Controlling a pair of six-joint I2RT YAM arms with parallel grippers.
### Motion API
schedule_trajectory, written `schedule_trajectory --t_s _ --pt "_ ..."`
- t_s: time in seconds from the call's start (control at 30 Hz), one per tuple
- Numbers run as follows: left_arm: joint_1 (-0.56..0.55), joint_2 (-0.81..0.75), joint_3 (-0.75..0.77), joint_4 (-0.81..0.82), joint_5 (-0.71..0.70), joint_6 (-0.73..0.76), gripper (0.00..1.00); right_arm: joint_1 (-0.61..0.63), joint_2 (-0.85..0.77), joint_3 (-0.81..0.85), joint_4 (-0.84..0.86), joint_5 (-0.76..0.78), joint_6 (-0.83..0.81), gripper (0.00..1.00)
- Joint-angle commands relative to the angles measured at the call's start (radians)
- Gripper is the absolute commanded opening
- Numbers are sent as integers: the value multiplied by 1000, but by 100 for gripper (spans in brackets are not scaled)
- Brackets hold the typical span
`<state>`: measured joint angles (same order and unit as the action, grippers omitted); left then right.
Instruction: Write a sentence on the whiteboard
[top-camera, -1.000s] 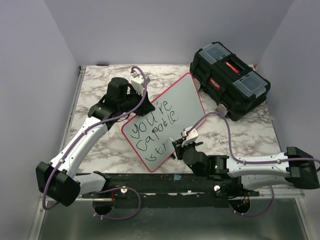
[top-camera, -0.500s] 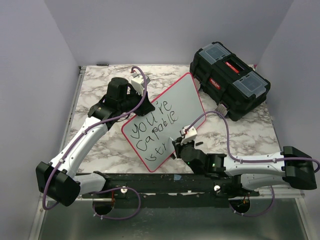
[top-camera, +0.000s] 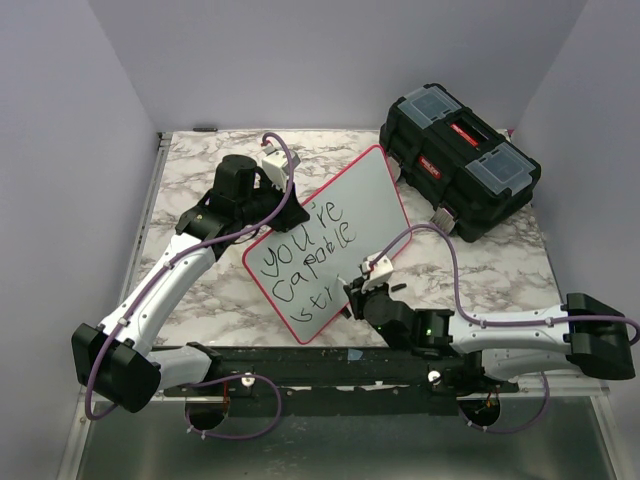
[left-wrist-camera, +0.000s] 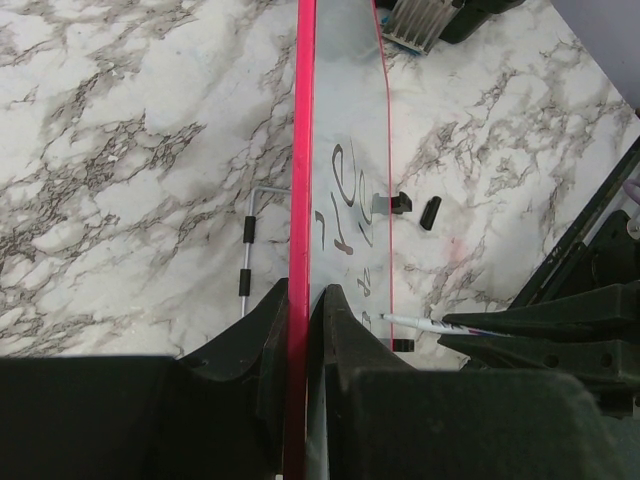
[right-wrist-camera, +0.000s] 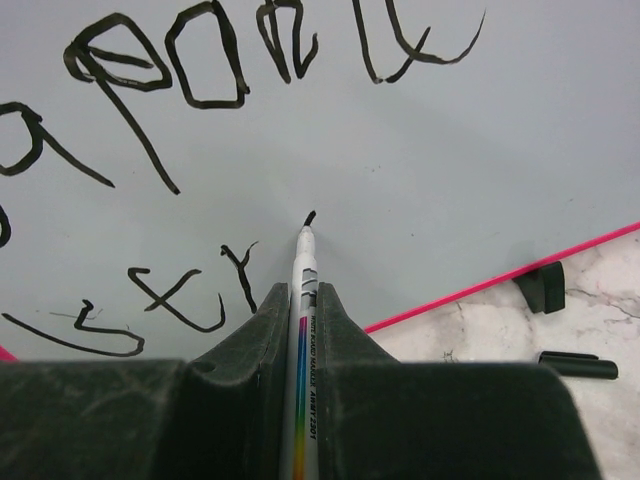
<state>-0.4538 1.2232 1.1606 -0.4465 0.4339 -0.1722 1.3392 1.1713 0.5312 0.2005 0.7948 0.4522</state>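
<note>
Right tool (right-wrist-camera: 300, 292) shut on marker (right-wrist-camera: 304, 255), tip touching board (right-wrist-camera: 450, 130) just right of "str", third line of sentence (right-wrist-camera: 186, 298). Bare white lies rightward toward red rim; marker axis points up board. Left tool (left-wrist-camera: 298, 305) clamps board rim, mid-counter (top-camera: 200, 170).

Pink-rimmed white whiteboard (top-camera: 365, 195), grey-veined marble table (top-camera: 185, 168)

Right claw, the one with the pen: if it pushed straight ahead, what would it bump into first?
The whiteboard. The right claw grips a pen whose tip seems to rest on the white surface, beside a small stroke after "str", so the pen would press into it first.
</note>
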Motion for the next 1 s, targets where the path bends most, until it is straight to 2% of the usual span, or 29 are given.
schedule_trajectory --t_s 0.0,0.23,0.57,0.97 --pt "-23 32 -26 -119 -53 99 0 -5 -8 -42 25 -86 22 1" --pt "-23 32 -26 -119 -53 100 0 -5 -15 -72 16 -116 42 1" --pt "-22 35 -26 -119 -53 101 0 -5 -6 -47 -57 4 57 1" --pt "-24 35 -26 -121 -54 101 0 -5 26 13 -51 61 -1 1"
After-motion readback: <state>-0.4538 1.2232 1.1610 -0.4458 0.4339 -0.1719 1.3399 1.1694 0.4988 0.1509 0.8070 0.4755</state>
